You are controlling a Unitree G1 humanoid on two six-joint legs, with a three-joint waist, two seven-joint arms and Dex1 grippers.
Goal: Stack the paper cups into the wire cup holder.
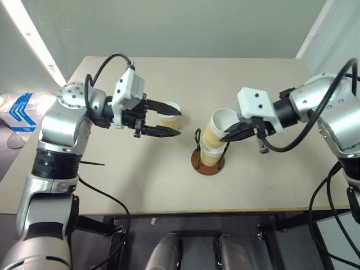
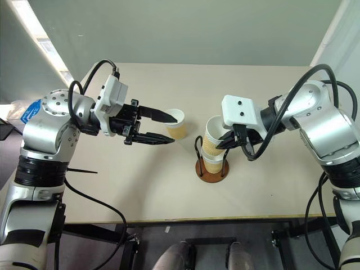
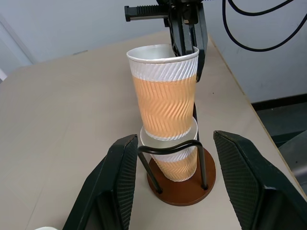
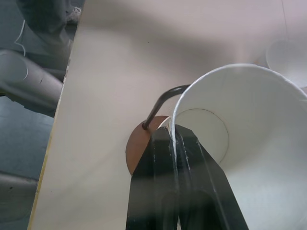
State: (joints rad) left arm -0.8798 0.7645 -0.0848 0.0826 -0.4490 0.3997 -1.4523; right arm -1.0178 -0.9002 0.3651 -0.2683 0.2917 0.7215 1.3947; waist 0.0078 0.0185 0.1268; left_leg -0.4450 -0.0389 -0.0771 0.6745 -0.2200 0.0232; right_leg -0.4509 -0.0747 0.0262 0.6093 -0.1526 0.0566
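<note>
Right gripper [image 1: 232, 135], jaws clamped on rim of upper paper cup [image 1: 216, 128], seating it tilted into lower cup [image 1: 209, 154] in wire cup holder [image 1: 207, 162], table centre. Left gripper [image 1: 169, 119] jaws apart, empty; third cup [image 1: 171, 114] just beyond. Next: straighten, press down, release.

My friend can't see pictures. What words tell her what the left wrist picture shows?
A tan paper cup sits tilted in another cup inside a wire cup holder on a table. The right end effector pinches the top cup's rim, while the left end effector's open fingers frame the holder.
</note>
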